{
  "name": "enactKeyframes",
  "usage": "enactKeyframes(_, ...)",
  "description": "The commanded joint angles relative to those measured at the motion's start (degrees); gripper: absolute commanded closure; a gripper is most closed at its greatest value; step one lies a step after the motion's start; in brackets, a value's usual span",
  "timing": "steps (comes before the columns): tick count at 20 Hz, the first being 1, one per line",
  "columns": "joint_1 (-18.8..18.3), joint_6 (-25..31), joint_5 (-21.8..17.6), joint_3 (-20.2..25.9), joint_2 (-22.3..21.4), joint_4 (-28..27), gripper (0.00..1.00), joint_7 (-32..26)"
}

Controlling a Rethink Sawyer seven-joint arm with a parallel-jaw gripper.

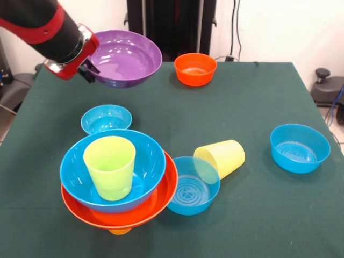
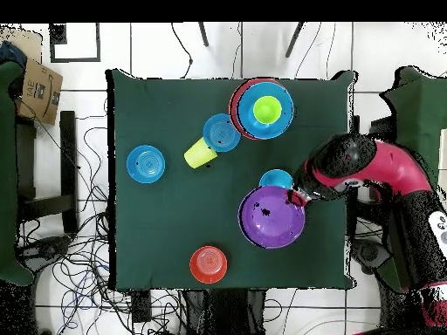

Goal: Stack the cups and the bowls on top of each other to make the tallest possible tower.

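The end effector (image 1: 88, 70) is clamped on the rim of the large purple bowl (image 1: 126, 57), holding it aloft above the bench (image 1: 258, 107), up and away from the tower (image 1: 118, 183); this looks like the carry step; the lime green cup (image 1: 110, 166) stands upright in the tower's blue bowl (image 1: 145, 161), so the next move calls for centring the purple bowl over that cup and lowering it level

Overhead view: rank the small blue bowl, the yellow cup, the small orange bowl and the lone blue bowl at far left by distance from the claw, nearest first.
1. Small blue bowl, just left of the claw.
2. Yellow cup and small orange bowl: too close to call.
3. Lone blue bowl, far left.
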Motion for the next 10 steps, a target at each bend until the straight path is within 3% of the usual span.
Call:
enactKeyframes(1,2.0,11.1,-0.1,4.4,5.0,-11.7,1.0,-21.8)
enactKeyframes(10,4.5,16.2,-0.3,7.2,10.9,-24.2,1.0,-21.4)
